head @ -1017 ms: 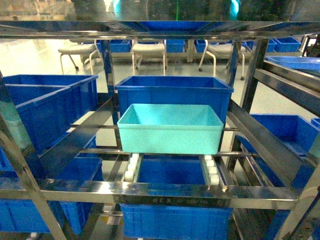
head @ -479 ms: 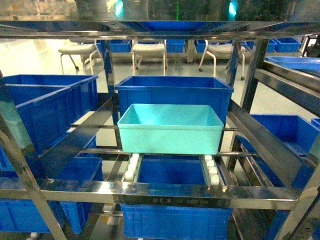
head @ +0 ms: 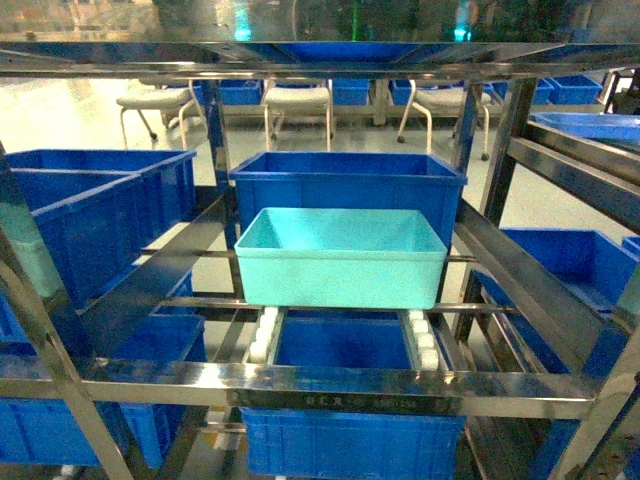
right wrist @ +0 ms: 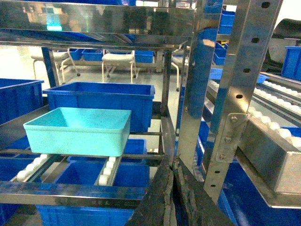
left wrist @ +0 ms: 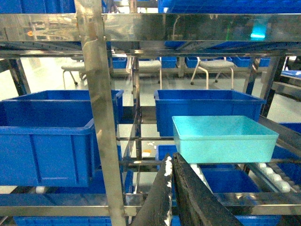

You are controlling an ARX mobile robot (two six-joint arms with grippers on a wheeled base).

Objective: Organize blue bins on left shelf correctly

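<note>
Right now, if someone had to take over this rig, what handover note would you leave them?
Left gripper: shut, empty, held back in front of the shelf.
Right gripper: shut, empty, also outside the rack.
The pale turquoise plastic tub sits on the white roller tracks of the stainless-steel left shelf, middle tier, directly in front of a dark royal-blue plastic crate; whether they touch is unclear.
Done: tub is on the rollers, released.
Left: confirm that lane is right; other blue crates untouched.
</note>
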